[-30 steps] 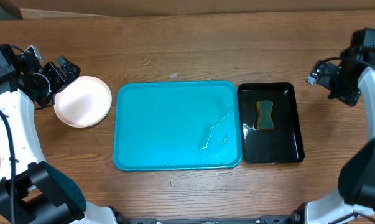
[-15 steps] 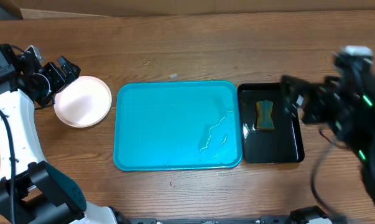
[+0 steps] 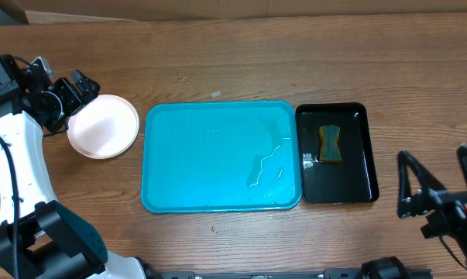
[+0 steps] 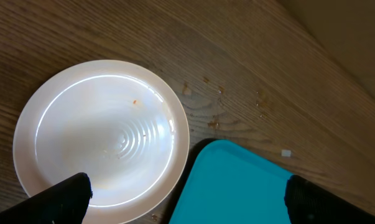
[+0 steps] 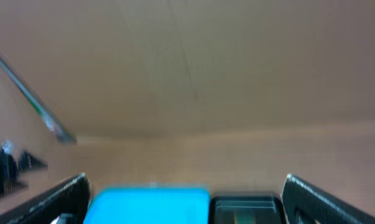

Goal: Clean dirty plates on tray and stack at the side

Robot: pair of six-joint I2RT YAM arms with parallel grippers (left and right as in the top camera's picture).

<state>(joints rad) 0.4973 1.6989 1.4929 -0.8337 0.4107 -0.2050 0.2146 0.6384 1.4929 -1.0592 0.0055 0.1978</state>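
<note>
The turquoise tray lies in the middle of the table with no plates on it, only thin streaks of water. It also shows in the left wrist view and, blurred, in the right wrist view. A stack of plates stands on the wood left of the tray, and its top plate is white with a tiny orange speck. My left gripper is open and empty, above the stack's upper left rim. My right gripper is open and empty, high at the front right.
A small black glossy tray holding water sits right of the turquoise tray, with a yellow-green sponge in it. It also appears blurred in the right wrist view. Small crumbs lie on the wood behind the turquoise tray.
My right arm has swung from the table's far right edge up to the front right corner. The left arm, plates and trays have not moved.
</note>
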